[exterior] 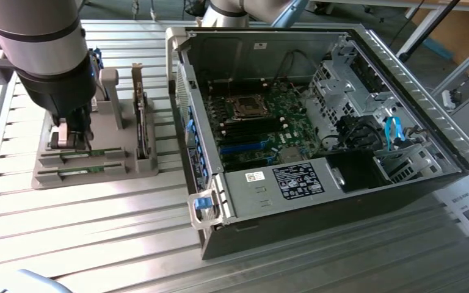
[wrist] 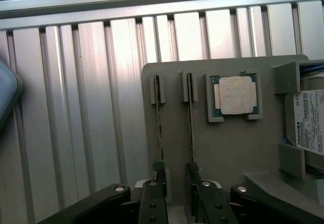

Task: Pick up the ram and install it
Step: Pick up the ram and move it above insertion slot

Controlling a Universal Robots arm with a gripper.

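Note:
Two ram sticks lie edge-up in parallel slots of a grey holder. In the exterior view the ram shows as green strips in the holder, at that view's left. My gripper hangs open just above one end of the sticks. Each dark fingertip lines up roughly over one stick, and nothing is held. From outside, the gripper reaches down onto the holder under the arm's wrist. The open computer case with its motherboard lies at the exterior view's right.
The holder also carries a square silver processor chip, a hard drive with a white label and an upright dark expansion card. The ribbed aluminium table surrounds everything. Cables and drive cages crowd the case's far side.

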